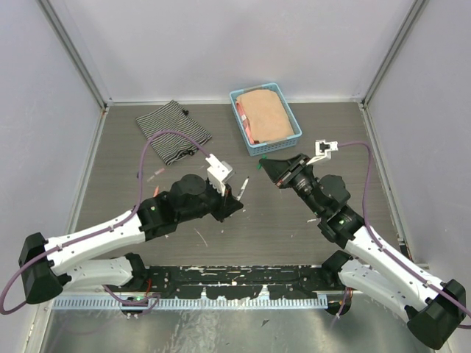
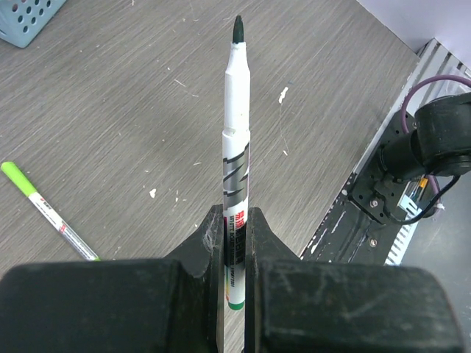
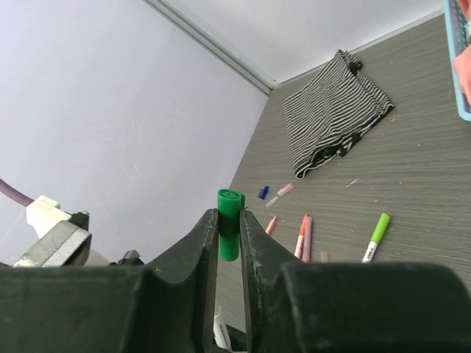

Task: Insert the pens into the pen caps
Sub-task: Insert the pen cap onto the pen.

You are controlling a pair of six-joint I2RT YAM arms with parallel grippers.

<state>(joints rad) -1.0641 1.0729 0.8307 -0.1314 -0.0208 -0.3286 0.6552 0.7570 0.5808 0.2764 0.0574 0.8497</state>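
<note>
Watching both wrist feeds, I see my left pincer [image 2: 234,234] clenched on the white green-tipped pen [image 2: 237,125], its bare tip pointing to 12 o'clock, while my right pincer [image 3: 229,223] grips the green cap [image 3: 230,200], with loose pens [image 3: 306,237] lying on the desk [image 3: 419,176] at its 3 o'clock.

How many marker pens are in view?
5: white green-tipped marker pen in the left gripper; lime-capped pen, orange-red pen, pink pen and pale pink-capped pen on the grey table. A part-hidden orange sliver may be a sixth.
</note>
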